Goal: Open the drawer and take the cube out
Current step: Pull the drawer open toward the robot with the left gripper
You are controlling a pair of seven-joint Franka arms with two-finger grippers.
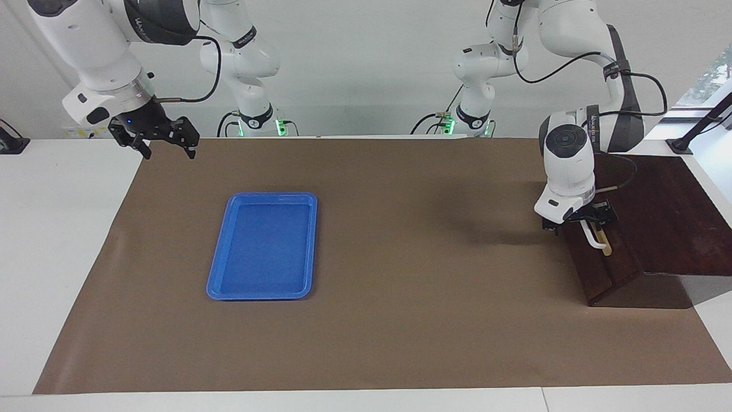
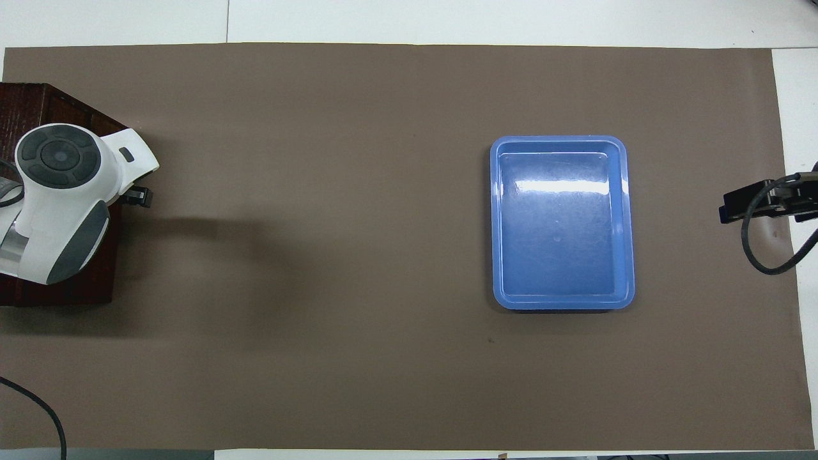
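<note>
The drawer (image 1: 607,268) sits shut in its dark-brown wooden box (image 1: 657,212) at the left arm's end of the table. Its dark front carries a white bar handle (image 1: 597,243) on a tan strip. My left gripper (image 1: 584,222) is at the end of the handle nearer to the robots, right against the drawer front. In the overhead view the left wrist covers the handle and part of the box (image 2: 38,102). My right gripper (image 1: 167,150) is open and empty, and it waits in the air over the mat's edge at the right arm's end. The yellow cube is out of view.
A blue plastic tray (image 1: 220,252), empty, lies on the brown mat toward the right arm's end; it also shows in the overhead view (image 2: 628,223). The brown mat (image 1: 400,257) covers most of the white table.
</note>
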